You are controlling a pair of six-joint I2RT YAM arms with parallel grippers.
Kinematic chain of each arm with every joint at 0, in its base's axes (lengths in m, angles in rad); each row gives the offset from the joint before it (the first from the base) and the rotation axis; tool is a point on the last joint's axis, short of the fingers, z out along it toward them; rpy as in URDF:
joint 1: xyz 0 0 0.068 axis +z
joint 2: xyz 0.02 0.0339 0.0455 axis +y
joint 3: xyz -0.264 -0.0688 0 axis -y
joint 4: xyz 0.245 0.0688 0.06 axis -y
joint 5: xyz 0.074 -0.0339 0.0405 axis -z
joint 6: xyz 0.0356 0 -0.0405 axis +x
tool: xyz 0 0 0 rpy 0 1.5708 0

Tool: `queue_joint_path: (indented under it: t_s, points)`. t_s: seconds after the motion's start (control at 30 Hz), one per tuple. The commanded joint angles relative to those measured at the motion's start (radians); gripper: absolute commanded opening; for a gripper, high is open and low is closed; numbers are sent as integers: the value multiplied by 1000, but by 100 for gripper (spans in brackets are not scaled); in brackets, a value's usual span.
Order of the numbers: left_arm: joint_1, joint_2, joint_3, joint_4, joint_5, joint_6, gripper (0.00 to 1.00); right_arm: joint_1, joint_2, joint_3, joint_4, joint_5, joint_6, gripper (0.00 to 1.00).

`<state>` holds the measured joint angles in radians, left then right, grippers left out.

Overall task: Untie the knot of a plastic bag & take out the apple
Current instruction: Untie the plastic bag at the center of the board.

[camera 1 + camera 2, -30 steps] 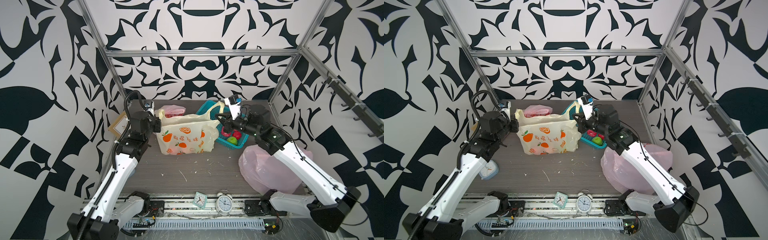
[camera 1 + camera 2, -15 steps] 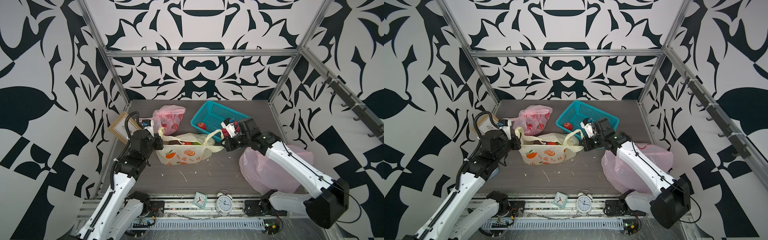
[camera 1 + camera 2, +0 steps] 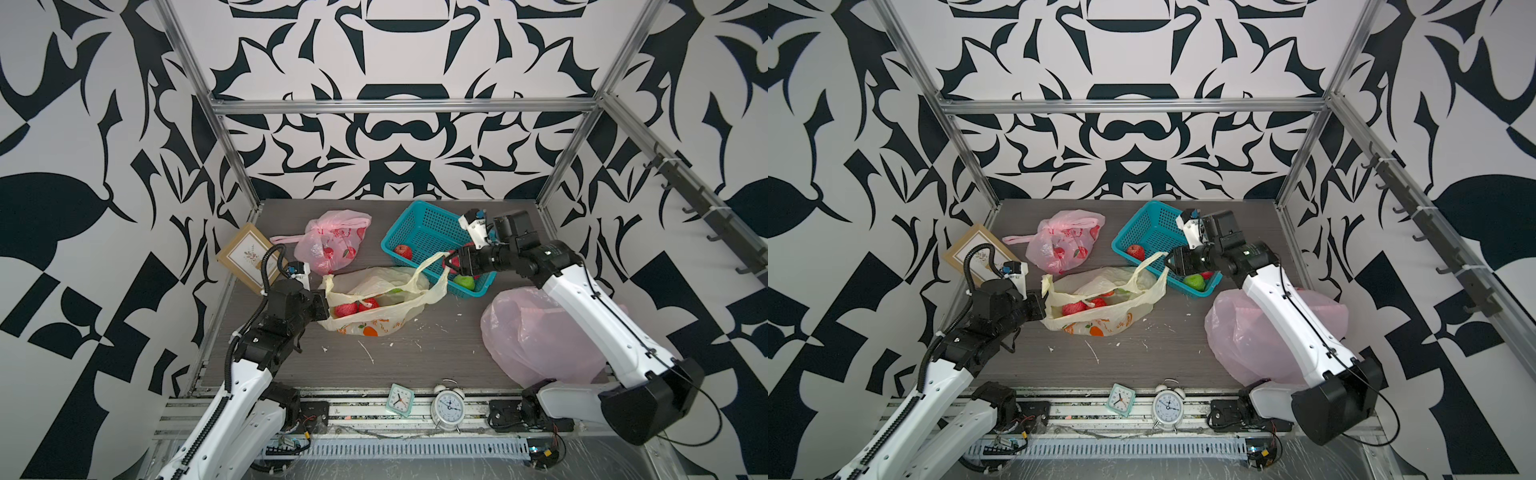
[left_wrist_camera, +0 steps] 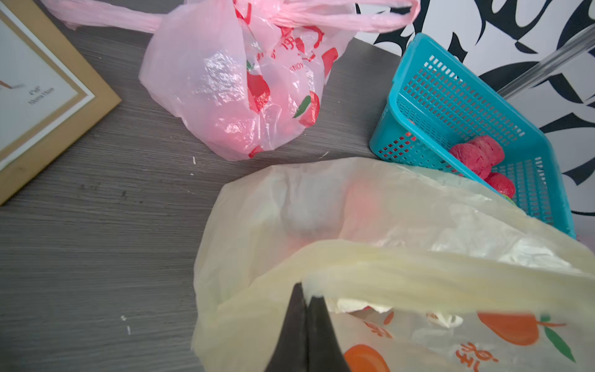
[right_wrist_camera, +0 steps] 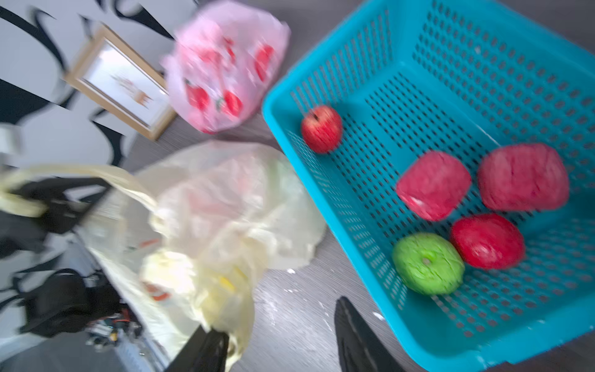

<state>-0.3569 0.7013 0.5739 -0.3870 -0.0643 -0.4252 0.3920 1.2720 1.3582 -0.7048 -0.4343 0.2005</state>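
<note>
The cream plastic bag [image 3: 376, 305] with orange prints lies slumped mid-table in both top views, its mouth gaping. No knot shows on it. Two red apples [image 3: 346, 308] [image 3: 1074, 308] rest inside, with something green behind them. My left gripper [image 3: 326, 301] [image 4: 306, 290] is shut on the bag's left rim. My right gripper [image 3: 451, 264] [image 5: 280, 319] hovers at the basket's near edge with its jaws open. The bag's right handle [image 3: 432, 264] stretches up to it and lies against one finger [image 5: 212, 344].
A teal basket [image 3: 419, 220] at the back right holds a red apple [image 5: 321, 128], a green fruit [image 5: 428, 262] and several red pieces. A pink bag [image 3: 332, 245], a picture frame [image 3: 247, 259], a large pink bag [image 3: 536, 332] and two clocks [image 3: 446, 405] surround the work area.
The bag hung lifted between both grippers a second ago; it now lies slumped on the table. The right gripper has opened, and the handle only rests on one finger. The left grip is unchanged.
</note>
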Motion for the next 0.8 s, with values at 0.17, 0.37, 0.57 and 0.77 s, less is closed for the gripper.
queue_joint_path:
  t_s: [0.17, 0.37, 0.57, 0.77]
  points:
    - [-147, 14, -48, 41, -120, -48, 3, 101, -25, 193, 42, -174, -47, 66]
    - [-187, 2, -56, 44, -170, -51, 3, 205, -10, 232, 91, -291, -68, 59]
    - [-196, -1, -65, 58, -185, -70, 3, 465, 228, 369, -39, -259, -153, 38]
    - [-200, -37, -66, 56, -216, -70, 3, 550, 368, 300, -64, -166, -146, 33]
